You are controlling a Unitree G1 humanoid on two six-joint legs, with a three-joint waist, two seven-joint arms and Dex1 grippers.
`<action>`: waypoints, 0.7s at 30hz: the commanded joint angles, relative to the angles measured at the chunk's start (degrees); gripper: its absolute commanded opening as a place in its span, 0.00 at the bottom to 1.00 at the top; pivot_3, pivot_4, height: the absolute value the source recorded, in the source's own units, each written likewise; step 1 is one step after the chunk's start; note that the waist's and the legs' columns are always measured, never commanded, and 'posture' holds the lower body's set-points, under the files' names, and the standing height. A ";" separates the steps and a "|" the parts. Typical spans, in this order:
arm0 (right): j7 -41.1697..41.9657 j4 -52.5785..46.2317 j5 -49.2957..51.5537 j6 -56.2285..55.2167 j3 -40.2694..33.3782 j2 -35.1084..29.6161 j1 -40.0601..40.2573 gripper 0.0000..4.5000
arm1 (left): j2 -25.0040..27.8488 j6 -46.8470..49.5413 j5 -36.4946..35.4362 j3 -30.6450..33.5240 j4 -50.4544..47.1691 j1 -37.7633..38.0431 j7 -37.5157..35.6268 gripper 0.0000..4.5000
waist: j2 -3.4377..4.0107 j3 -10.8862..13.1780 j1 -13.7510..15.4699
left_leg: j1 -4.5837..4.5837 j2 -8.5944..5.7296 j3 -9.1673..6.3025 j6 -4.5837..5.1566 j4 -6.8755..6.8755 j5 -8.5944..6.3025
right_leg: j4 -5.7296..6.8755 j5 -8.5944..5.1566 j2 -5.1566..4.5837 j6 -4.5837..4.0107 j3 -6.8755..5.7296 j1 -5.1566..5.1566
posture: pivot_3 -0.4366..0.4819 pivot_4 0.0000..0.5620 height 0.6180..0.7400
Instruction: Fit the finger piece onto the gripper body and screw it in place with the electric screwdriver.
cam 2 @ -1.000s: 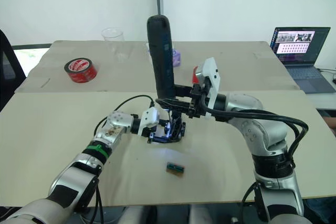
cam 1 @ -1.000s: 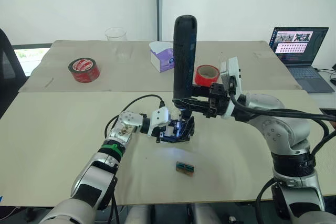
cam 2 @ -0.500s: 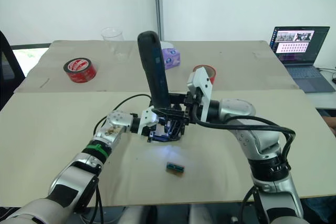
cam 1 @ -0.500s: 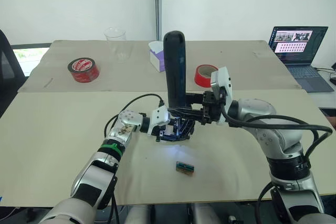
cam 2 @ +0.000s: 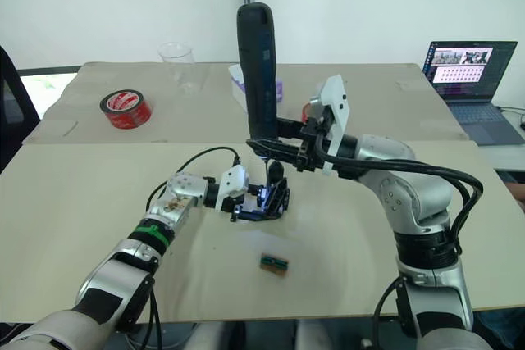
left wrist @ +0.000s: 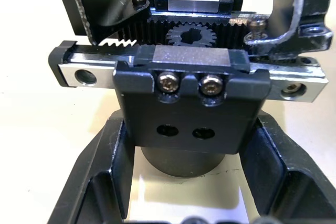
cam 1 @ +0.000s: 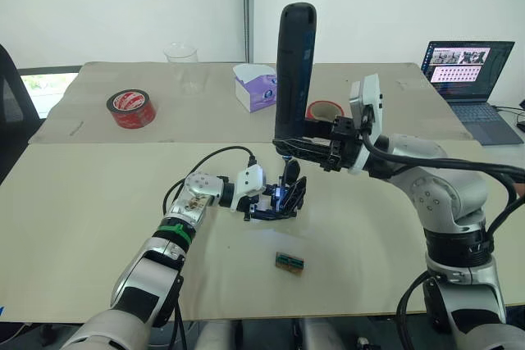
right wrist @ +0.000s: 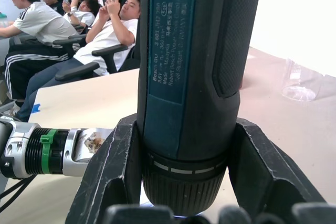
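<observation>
**Print on my screwdriver, little else legible**

In my right claw I hold the electric screwdriver, and my right wrist view shows a blue panel on its body with small light print running along its length. I can make out "Bosch GO", a line starting "3 601", then "Made" and what looks like "Robert Bosch Power"; the rest is too fine for me to read. Near the panel's upper end sit digits, roughly "6240", beside a small symbol. The red tape roll on the table carries white markings I cannot read. The laptop screen's content is illegible.
</observation>
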 commanded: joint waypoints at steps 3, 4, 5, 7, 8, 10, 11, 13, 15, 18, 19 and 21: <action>-0.23 -2.46 0.79 -0.99 -0.82 0.28 0.00 0.42 | 0.12 -0.14 0.25 0.60 -0.34 -1.18 0.46 0.51 | 0.00 0.00 0.00 | 0.00 0.00 0.00 0.00 0.00 0.00 | 0.00 0.00 0.00 0.00 0.00 0.00 | 0.48 0.27 1.00; -0.22 -2.51 0.80 -0.99 -0.77 0.27 0.15 0.42 | 0.12 -0.14 0.26 0.59 -0.31 -1.20 0.46 0.51 | 0.00 0.00 0.00 | 0.00 0.00 0.00 0.00 0.00 0.00 | 0.00 0.00 0.00 0.00 0.00 0.00 | 0.48 0.27 1.00; -0.24 -2.62 0.87 -0.91 -0.76 0.26 0.26 0.42 | 0.14 -0.06 0.23 0.61 -0.39 -1.20 0.42 0.51 | 0.00 0.00 0.00 | 0.00 0.00 0.00 0.00 0.00 0.00 | 0.00 0.00 0.00 0.00 0.00 0.00 | 0.48 0.27 1.00; -0.37 -2.81 1.22 -0.56 -0.91 0.22 0.31 0.42 | 0.19 -0.02 0.23 0.61 -0.45 -1.21 0.41 0.51 | 0.00 0.00 0.00 | 0.00 0.00 0.00 0.00 0.00 0.00 | 0.00 0.00 0.00 0.00 0.00 0.00 | 0.48 0.27 1.00; -0.44 -2.87 1.41 -0.42 -1.00 0.22 0.29 0.42 | 0.20 -0.02 0.24 0.61 -0.46 -1.21 0.41 0.51 | 0.00 0.00 0.00 | 0.00 0.00 0.00 0.00 0.00 0.00 | 0.00 0.00 0.00 0.00 0.00 0.00 | 0.48 0.27 1.00; -1.11 -3.12 2.84 0.68 -1.87 0.51 -0.48 0.42 | 0.24 0.00 0.27 0.57 -0.52 -1.18 0.36 0.51 | 0.00 0.00 0.00 | 0.00 0.00 0.00 0.00 0.00 0.00 | 0.00 0.00 0.00 0.00 0.00 0.00 | 0.48 0.27 1.00; -1.44 -3.27 3.47 1.33 -2.20 0.54 -0.88 0.42 | 0.24 0.08 0.24 0.56 -0.58 -1.15 0.32 0.51 | 0.00 0.00 0.00 | 0.00 0.00 0.00 0.00 0.00 0.00 | 0.00 0.00 0.00 0.00 0.00 0.00 | 0.48 0.27 1.00; -1.88 -3.67 4.45 2.41 -2.61 0.49 -1.19 0.42 | 0.23 0.14 0.21 0.55 -0.63 -1.11 0.25 0.51 | 0.00 0.00 0.00 | 0.00 0.00 0.00 0.00 0.00 0.00 | 0.00 0.00 0.00 0.00 0.00 0.00 | 0.48 0.27 1.00; -2.19 -4.00 5.10 3.08 -2.78 0.37 -1.19 0.42 | 0.25 0.14 0.18 0.55 -0.65 -1.07 0.20 0.51 | 0.00 0.00 0.00 | 0.00 0.00 0.00 0.00 0.00 0.00 | 0.00 0.00 0.00 0.00 0.00 0.00 | 0.48 0.27 1.00; -2.64 -4.17 5.22 3.00 -2.85 0.27 -1.03 0.42 | 0.31 0.15 0.16 0.55 -0.74 -1.01 0.09 0.51 | 0.00 0.00 0.00 | 0.00 0.01 0.00 0.00 0.00 0.00 | 0.00 0.00 0.00 0.00 0.00 0.00 | 0.48 0.27 1.00; -2.92 -4.10 5.16 2.73 -2.85 0.33 -1.01 0.42 | 0.33 0.18 0.15 0.55 -0.80 -0.98 0.05 0.51 | 0.00 0.00 0.00 | 0.00 0.01 0.00 0.00 0.00 0.00 | 0.00 0.00 0.00 0.00 0.00 0.00 | 0.48 0.27 1.00; -3.33 -3.81 4.68 1.84 -2.72 0.55 -0.99 0.42 | 0.37 0.25 0.13 0.53 -0.97 -0.92 -0.03 0.51 | 0.00 0.00 0.00 | 0.00 0.01 0.00 0.00 0.00 0.00 | 0.00 0.00 0.00 0.00 0.00 0.00 | 0.48 0.27 1.00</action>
